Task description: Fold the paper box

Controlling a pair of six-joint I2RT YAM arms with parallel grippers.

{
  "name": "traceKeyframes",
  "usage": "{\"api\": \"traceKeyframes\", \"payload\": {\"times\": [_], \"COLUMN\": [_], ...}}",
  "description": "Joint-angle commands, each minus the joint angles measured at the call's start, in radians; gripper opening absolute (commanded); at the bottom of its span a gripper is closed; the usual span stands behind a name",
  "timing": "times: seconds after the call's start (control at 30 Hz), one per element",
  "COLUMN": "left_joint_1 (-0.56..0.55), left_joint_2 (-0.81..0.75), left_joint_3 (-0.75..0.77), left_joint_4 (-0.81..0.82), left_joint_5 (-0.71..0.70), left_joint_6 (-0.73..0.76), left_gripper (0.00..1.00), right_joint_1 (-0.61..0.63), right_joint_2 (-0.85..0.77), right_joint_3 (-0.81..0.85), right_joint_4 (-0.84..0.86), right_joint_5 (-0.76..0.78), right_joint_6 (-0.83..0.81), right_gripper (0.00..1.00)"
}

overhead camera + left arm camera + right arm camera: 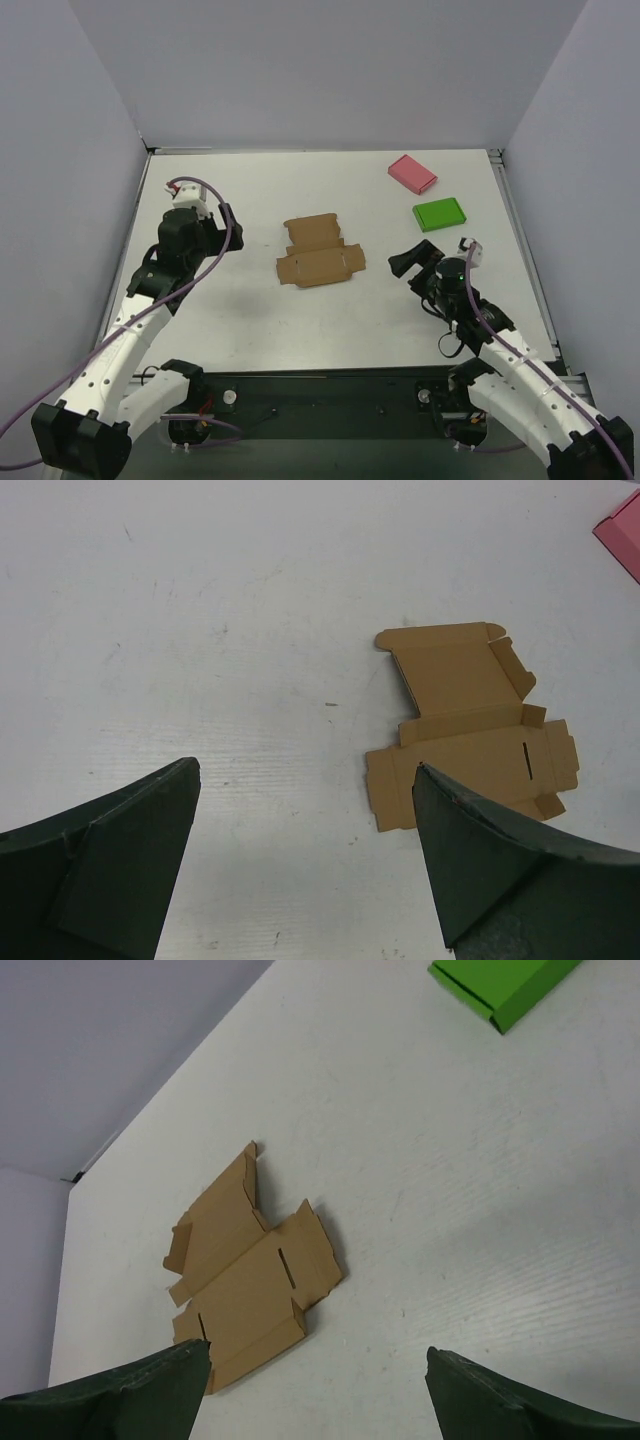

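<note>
Top external: paper box (320, 253) between left pincer (222, 230), right pincer (410, 262).

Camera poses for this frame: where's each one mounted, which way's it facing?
Top external: above and behind the robot, looking down at the table; left arm and right arm show, paper box between them.
Left wrist: on the left arm, looking down and forward; open left gripper at the bottom, paper box ahead.
Right wrist: on the right arm; open right gripper, paper box ahead, green box beyond.
Shared: all three see the paper box.

White links (125, 345), black joints (185, 240), purple cables (205, 182) (end effector fingers (120, 865) dark green).
</note>
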Motion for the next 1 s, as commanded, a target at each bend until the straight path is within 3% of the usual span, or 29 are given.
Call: {"api": "traceKeyframes", "payload": {"times": [0.0, 0.2, 0.4, 0.63, 0.97], "left_joint_1": [0.002, -0.003, 0.001, 0.005, 0.008], "left_joint_2": [-0.011, 0.024, 0.003, -0.013, -0.005], "left_joint_3": [0.001, 0.02, -0.007, -0.019, -0.023], "left_joint_4": [0.031, -0.026, 0.002, 0.002, 0.003], "left_joint_5": [-0.011, -0.075, 0.061, 0.191, 0.195], "left_joint_6": [-0.044, -0.082, 0.031, 0.105, 0.097], "left_gripper": [0.97, 0.97, 0.97, 0.97, 0.97], "right_joint_1": [0.133, 0.343, 0.44, 0.489, 0.546], "right_joint_2": [0.051, 0.192, 0.423, 0.679, 0.911], "right_joint_3": [-0.063, -0.073, -0.018, 0.081, 0.119], "right_joint_4": [0.12, 0.213, 0.344, 0.487, 0.611], "right_joint_5": [0.166, 0.319, 0.329, 0.295, 0.281], "right_joint_6": [0.26, 0.425, 0.574, 0.664, 0.844], "right_gripper": [0.91, 0.9, 0.89, 0.88, 0.79]}}
